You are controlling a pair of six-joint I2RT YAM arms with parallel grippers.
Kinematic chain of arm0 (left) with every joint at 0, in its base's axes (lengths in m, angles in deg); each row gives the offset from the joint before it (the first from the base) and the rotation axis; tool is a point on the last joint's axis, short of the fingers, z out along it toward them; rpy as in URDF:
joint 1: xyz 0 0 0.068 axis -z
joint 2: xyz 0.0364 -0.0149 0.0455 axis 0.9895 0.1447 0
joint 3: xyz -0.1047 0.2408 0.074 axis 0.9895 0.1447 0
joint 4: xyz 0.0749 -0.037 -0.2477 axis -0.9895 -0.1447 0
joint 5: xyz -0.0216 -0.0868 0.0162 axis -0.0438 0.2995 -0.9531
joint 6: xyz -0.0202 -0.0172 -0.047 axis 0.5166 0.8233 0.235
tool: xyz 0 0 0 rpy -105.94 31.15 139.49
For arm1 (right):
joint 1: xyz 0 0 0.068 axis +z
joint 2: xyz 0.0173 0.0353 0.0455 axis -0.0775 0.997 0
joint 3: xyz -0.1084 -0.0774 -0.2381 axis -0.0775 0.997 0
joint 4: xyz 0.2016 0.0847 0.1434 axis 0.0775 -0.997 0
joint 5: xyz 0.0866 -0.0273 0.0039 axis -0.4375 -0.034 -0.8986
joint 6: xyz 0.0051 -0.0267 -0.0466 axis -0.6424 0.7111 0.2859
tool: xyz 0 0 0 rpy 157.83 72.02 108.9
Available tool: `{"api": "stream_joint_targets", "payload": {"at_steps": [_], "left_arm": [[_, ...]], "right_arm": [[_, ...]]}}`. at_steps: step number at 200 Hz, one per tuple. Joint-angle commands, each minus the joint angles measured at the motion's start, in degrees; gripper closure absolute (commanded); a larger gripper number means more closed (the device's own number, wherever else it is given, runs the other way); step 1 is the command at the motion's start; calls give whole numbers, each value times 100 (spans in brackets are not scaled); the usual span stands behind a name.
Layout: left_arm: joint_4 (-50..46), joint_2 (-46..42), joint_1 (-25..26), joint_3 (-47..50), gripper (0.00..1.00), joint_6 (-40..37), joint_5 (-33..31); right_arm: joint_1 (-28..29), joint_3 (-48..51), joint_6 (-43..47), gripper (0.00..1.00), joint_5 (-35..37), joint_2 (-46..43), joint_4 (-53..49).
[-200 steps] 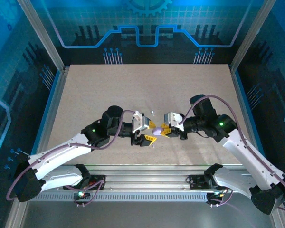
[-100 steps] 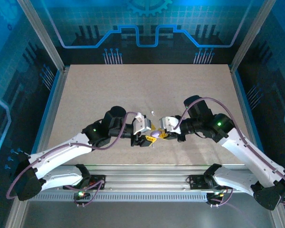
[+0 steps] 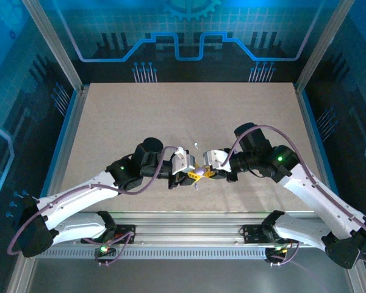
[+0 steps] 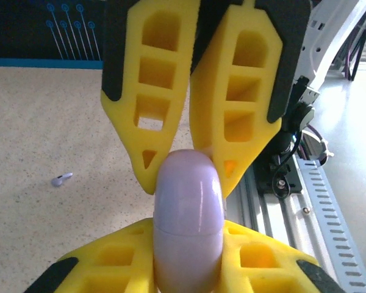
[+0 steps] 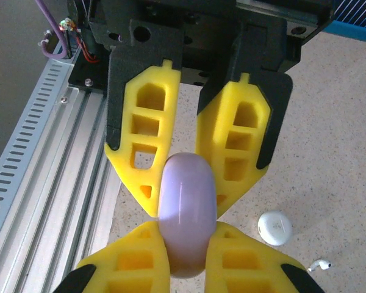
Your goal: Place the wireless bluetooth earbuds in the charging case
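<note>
A lavender charging case with a seam round its middle hangs above the table between both grippers. My left gripper is shut on its near end, and the right gripper's yellow fingers pinch the far end. In the right wrist view my right gripper is shut on the same case, with the left gripper's fingers opposite. From above, the two grippers meet at the case. A lavender earbud lies on the table. A white earbud lies beside a white round case.
The slotted aluminium rail runs along the table's near edge, in front of the grippers. A small white piece lies on the speckled tabletop beyond them. Frame posts stand at the back corners.
My left gripper has closed from open onto the lavender case. The right arm has barely moved and still holds the case.
</note>
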Motion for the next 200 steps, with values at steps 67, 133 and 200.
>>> {"api": "stream_joint_targets", "payload": {"at_steps": [67, 133, 200], "left_arm": [[-5, -30, 53, -88, 81, 80, -85], [9, -20, 54, -125, 81, 147, -33], [-9, 2, 63, -111, 81, 192, 4]], "right_arm": [[81, 494, -734, 59, 221, -391, 1061], [83, 556, -722, 65, 497, -374, 1135], [-212, 557, -1119, 69, 908, -516, 1630]]}}
